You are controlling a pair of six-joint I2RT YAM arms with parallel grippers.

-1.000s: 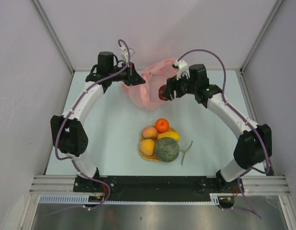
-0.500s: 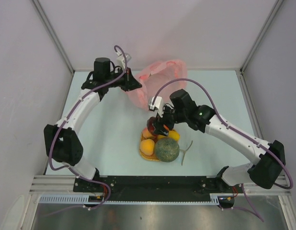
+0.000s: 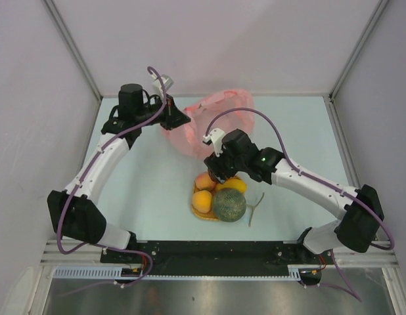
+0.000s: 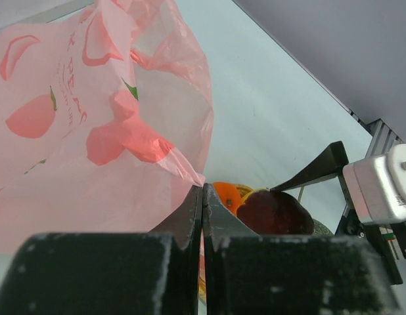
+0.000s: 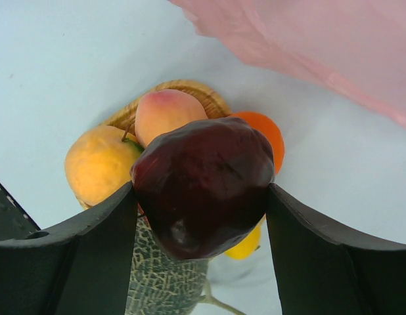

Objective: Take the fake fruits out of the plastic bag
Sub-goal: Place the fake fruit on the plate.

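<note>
The pink plastic bag lies crumpled at the back of the table, and my left gripper is shut on its left edge; the left wrist view shows the closed jaws pinching the pink film. My right gripper holds a dark red apple between its fingers, just above the fruit pile. In that pile are a netted melon, a yellow mango, a peach and a yellow-orange round fruit. An orange shows behind the apple.
The fruits rest on a woven tan mat in the middle of the table. A loose green stem lies to the right of the melon. Grey walls close in the table on both sides and at the back.
My right arm has carried the apple from the bag's mouth down and forward to just over the fruit pile. The left arm, still holding the bag, has shifted slightly left.
</note>
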